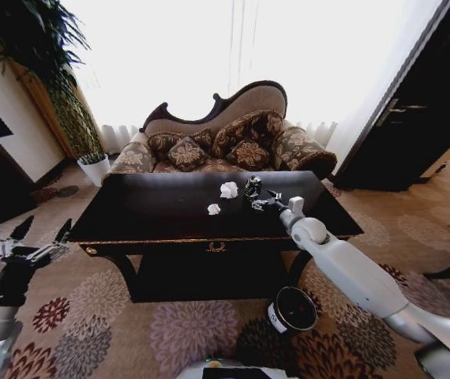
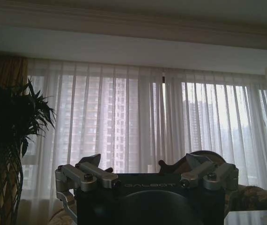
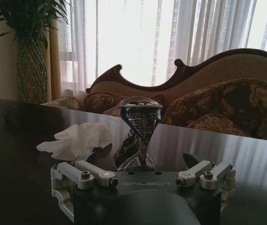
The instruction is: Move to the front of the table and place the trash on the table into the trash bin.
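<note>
Crushed can [image 3: 137, 133] stands upright on the black surface [image 1: 154, 209], far side, right of centre — 1 paper wad [image 3: 77, 139] just beside it, a 2nd wad [image 1: 214, 209] nearer the front edge. Right gripper [image 1: 263, 203] reaches over the surface, jaws spread, nothing held, lined up on the can; likely the approach to a grasp. Bin [image 1: 293, 309] sits on the floor below the right arm, handy for the drop. Left gripper [image 1: 34, 245] is parked off the surface's left end — released.

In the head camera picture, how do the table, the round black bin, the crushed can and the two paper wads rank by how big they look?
1. table
2. trash bin, though it sits nearer the camera
3. crushed can and farther paper wad: look about alike
4. nearer paper wad
</note>
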Available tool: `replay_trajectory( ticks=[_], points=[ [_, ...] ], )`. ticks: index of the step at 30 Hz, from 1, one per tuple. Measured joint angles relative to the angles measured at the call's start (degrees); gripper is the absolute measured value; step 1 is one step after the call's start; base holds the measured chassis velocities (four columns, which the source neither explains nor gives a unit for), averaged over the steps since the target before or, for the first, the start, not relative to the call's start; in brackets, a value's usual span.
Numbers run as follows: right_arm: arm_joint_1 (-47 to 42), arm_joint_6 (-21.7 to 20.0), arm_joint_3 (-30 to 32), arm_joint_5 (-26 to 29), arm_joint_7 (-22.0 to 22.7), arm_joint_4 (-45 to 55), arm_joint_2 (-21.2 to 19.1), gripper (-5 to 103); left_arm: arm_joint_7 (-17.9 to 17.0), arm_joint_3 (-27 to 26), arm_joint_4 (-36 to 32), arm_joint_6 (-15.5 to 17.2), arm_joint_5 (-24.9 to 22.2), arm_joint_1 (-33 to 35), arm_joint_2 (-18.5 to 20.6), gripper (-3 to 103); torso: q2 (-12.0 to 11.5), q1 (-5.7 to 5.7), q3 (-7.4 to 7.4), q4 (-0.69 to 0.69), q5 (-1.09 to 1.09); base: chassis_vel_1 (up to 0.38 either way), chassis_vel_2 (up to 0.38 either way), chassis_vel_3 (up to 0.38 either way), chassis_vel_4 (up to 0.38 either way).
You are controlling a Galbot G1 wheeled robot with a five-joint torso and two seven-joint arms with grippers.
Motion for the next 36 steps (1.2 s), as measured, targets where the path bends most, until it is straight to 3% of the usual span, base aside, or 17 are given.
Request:
replay_trajectory(
  ticks=[14, 16, 18, 19, 21, 26, 27, 28, 30, 36],
  points=[
    [4.95, 0.13, -3.48, 0.99, -1.63, -3.61, 2.08, 102, 0.01, -0.89, 0.32, -0.39, -0.38, 0.57, 0.65, 100, 0.00, 0.00, 0.00, 0.01, -0.01, 0.000, 0.000, 0.000, 0.000],
    [5.00, 0.40, -3.67, 0.90, -1.88, -4.00, 2.23, 99, 0.01, -0.79, 0.37, -0.38, -0.33, 0.54, 0.63, 100, 0.00, 0.00, 0.00, 0.00, 0.00, 0.000, 0.000, 0.000, 0.000],
    [5.00, 0.82, -3.90, 0.73, -2.22, -4.34, 2.41, 95, -0.01, -0.58, 0.50, -0.38, -0.22, 0.46, 0.59, 100, 0.00, 0.00, 0.00, 0.00, 0.00, 0.000, 0.000, 0.000, 0.000],
    [4.96, 0.96, -3.98, 0.56, -2.39, -4.43, 2.52, 84, -0.03, -0.47, 0.63, -0.38, -0.14, 0.39, 0.56, 100, 0.00, 0.00, 0.00, 0.01, 0.00, 0.000, 0.000, 0.000, 0.000],
    [4.90, 1.02, -3.99, 0.49, -2.47, -4.46, 2.62, 84, -0.03, -0.36, 0.74, -0.39, -0.02, 0.33, 0.53, 100, 0.00, 0.00, 0.00, 0.01, -0.01, 0.000, 0.000, 0.000, 0.000],
    [4.68, 1.03, -3.99, 1.17, -2.61, -4.44, 2.89, 63, -0.04, 0.14, 0.98, -0.39, 0.43, 0.14, 0.24, 100, 0.00, 0.00, 0.00, 0.00, 0.00, 0.000, 0.000, 0.000, 0.000],
    [4.64, 1.03, -3.99, 1.36, -2.62, -4.42, 2.93, 63, -0.03, 0.28, 1.05, -0.39, 0.60, 0.07, 0.18, 100, 0.00, 0.00, 0.00, 0.01, 0.00, 0.000, 0.000, 0.000, 0.000],
    [4.63, 1.01, -3.98, 1.47, -2.66, -4.39, 2.98, 51, -0.03, 0.47, 1.12, -0.41, 0.81, -0.03, 0.13, 100, 0.00, 0.00, 0.00, 0.00, 0.00, 0.000, 0.000, 0.000, 0.000],
    [4.62, 1.00, -3.97, 1.52, -2.70, -4.37, 2.99, 51, -0.03, 0.57, 1.15, -0.41, 0.90, -0.09, 0.10, 100, 0.00, 0.00, 0.00, 0.00, 0.00, 0.000, 0.000, 0.000, 0.000],
    [4.14, 0.96, -3.52, 1.42, -3.11, -4.15, 2.98, 25, -0.03, 0.94, 1.37, -0.44, 1.11, -0.36, -0.01, 100, 0.00, 0.00, 0.00, 0.00, 0.00, 0.000, 0.000, 0.000, 0.000]
  ],
)
